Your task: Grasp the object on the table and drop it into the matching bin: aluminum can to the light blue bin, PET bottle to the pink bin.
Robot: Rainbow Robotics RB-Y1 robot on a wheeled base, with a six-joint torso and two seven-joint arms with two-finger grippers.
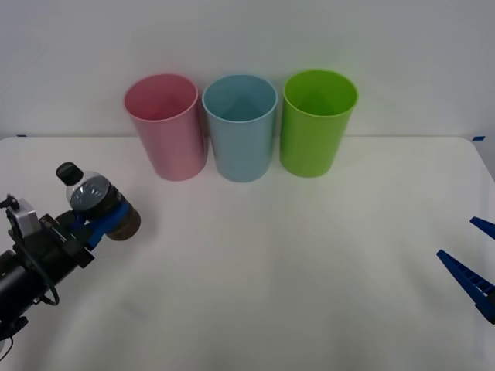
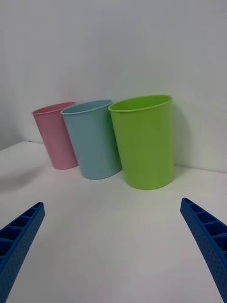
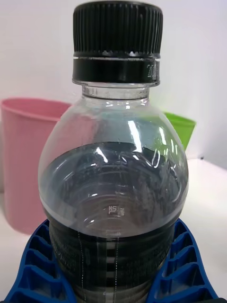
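My left gripper (image 1: 100, 220) is shut on the PET bottle (image 1: 97, 202), a small clear bottle with a black cap and dark lower body, at the left of the table (image 1: 271, 270) and tilted with its cap up and to the left. In the left wrist view the PET bottle (image 3: 113, 189) sits between the blue fingers (image 3: 38, 270). The pink bin (image 1: 165, 126) stands at the back, beyond and to the right of the bottle. Beside it is the light blue bin (image 1: 240, 127). My right gripper (image 1: 476, 259) waits open at the right edge.
A lime green bin (image 1: 317, 122) stands to the right of the light blue one, the three in a row against the white back wall. In the right wrist view the green bin (image 2: 144, 142) is nearest, then the light blue bin (image 2: 92, 139) and the pink bin (image 2: 56, 135).
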